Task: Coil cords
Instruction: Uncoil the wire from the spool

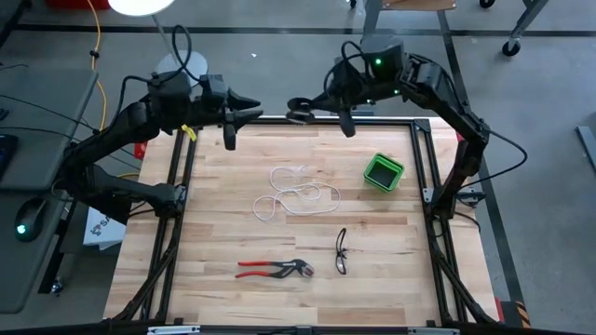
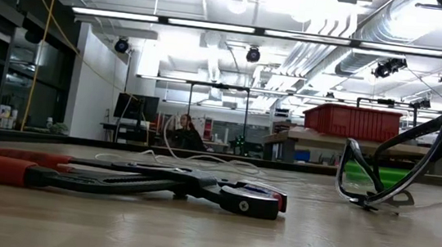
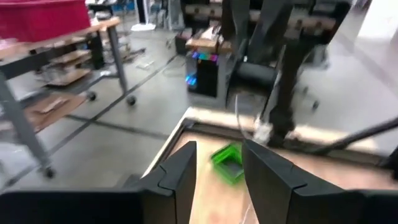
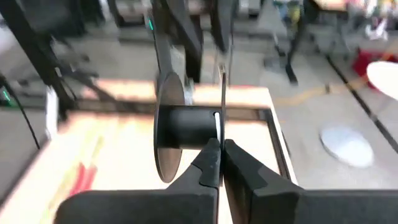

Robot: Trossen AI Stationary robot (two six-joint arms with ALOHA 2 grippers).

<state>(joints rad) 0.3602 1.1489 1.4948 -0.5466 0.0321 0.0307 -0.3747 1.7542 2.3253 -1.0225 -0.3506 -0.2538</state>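
The thin white cord (image 1: pixel 298 194) lies in loose loops on the middle of the wooden table, and the low view shows it as flat loops (image 2: pixel 201 159) behind the pliers. My right gripper (image 1: pixel 296 108) hangs over the table's far edge, shut on the small black spool (image 4: pixel 186 127). A bit of white cord (image 4: pixel 217 121) shows on the spool's core. My left gripper (image 1: pixel 244 116) is just left of the spool at the same height, open, with nothing between its fingers (image 3: pixel 186 171). My right gripper pinches one thin round flange of the spool at its rim (image 4: pixel 222 134) between its two fingers. The fingers reach toward the table's left side, slanting a little down. The spool is lifted clear of the table, its axis lying across the fingers.
A green box (image 1: pixel 383 171) stands at the right of the table. Red-handled pliers (image 1: pixel 275 270) and clear safety glasses (image 1: pixel 342 251) lie near the front edge. A black frame (image 1: pixel 417 158) borders the table.
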